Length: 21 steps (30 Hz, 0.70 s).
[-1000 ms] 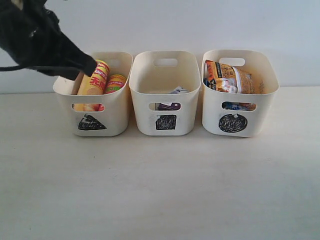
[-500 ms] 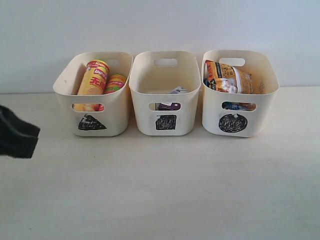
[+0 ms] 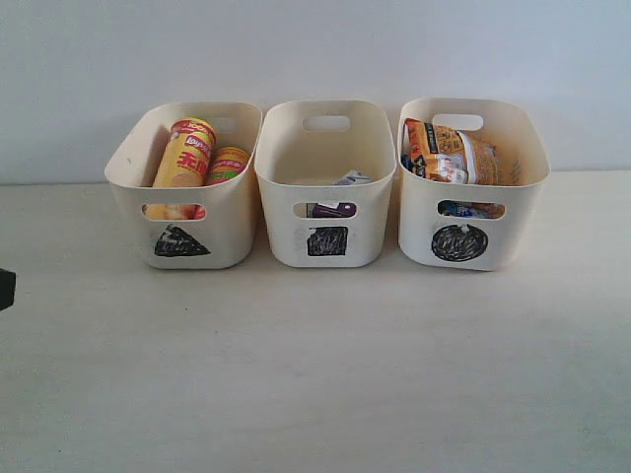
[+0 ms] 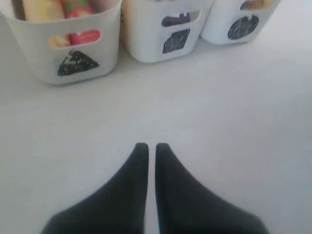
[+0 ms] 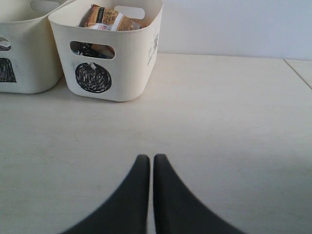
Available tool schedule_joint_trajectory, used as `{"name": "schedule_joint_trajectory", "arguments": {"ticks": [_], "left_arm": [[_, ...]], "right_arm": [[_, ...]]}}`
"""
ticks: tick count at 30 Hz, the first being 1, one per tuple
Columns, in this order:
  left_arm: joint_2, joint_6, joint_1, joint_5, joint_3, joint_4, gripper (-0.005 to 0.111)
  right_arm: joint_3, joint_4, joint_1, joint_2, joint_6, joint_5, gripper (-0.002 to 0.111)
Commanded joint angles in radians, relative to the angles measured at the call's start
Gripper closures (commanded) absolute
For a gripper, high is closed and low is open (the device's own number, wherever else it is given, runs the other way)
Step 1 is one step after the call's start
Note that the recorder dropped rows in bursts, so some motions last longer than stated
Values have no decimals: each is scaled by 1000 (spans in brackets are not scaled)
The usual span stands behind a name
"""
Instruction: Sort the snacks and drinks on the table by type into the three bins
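L gripper [image 4: 147, 146] & R gripper [image 5: 146, 157] pressed together, empty. Tubes [image 3: 185, 153] in triangle bin [image 3: 128, 222], cartons [image 3: 333, 209] in square bin [image 3: 370, 232], bags [image 3: 449, 153] in circle bin [image 3: 515, 212]. Risk: if I swing an arm low, I clip the 2 tubes & tip that bin.

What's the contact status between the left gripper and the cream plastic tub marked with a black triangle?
Apart. The left wrist view shows a strip of bare table between the shut fingertips of the left gripper and the cream plastic triangle-marked tub.

chip tubes [image 3: 183, 156] L bin [image 3: 229, 236], bags [image 3: 449, 153] R bin [image 3: 508, 232]
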Motion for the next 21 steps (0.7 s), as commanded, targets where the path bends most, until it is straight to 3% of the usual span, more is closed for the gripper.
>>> {"name": "schedule_joint_trajectory", "arguments": {"ticks": [1,6,14,21], "left_arm": [[-115,-8,5,-133,81,-7,103],[-281,-8,71,-224,190,-15,103],[-553,40,254,-271,350,-13,103],[-688,56,355,-299,461,-14,103]], "right_arm": [[5,4,-7,-5,0,-8,108],[5,4,-7,-5,0,-6,108],[5,4,-7,-5,0,-6,108],[5,4,-7,-5,0,-6,108]]}}
